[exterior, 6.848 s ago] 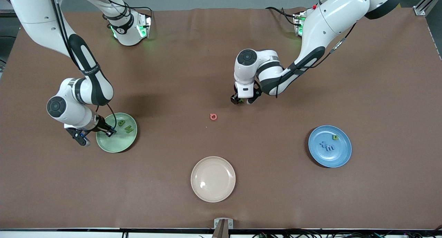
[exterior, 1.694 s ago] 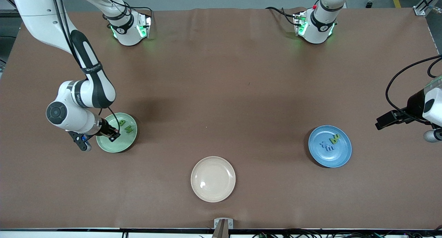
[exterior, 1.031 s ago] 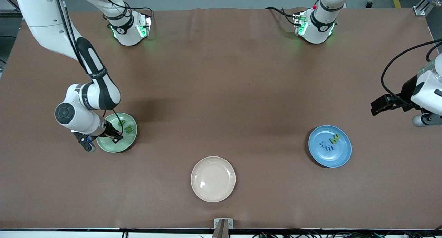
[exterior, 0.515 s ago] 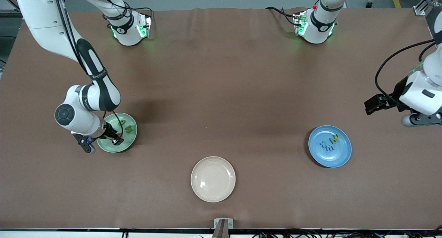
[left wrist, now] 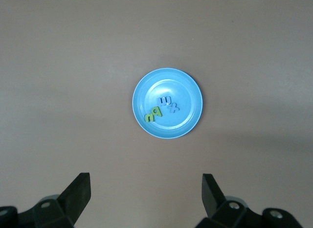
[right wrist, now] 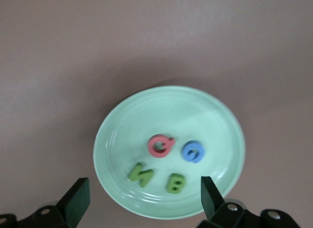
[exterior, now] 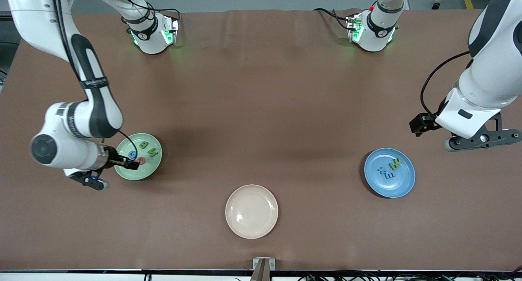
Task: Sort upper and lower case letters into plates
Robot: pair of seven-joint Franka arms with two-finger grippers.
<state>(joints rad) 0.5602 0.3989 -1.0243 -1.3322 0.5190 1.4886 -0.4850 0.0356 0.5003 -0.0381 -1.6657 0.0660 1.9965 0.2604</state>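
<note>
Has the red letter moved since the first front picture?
Yes. The red letter left the bare table near the middle and now lies in the pale green plate at the right arm's end, beside a blue letter.

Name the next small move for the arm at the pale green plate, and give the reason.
Probably lift the right end effector clear and wait. Its fingers are open and the red letter lies in the pale green plate with three others; the blue plate holds four, and no letter shows loose on the table.
</note>
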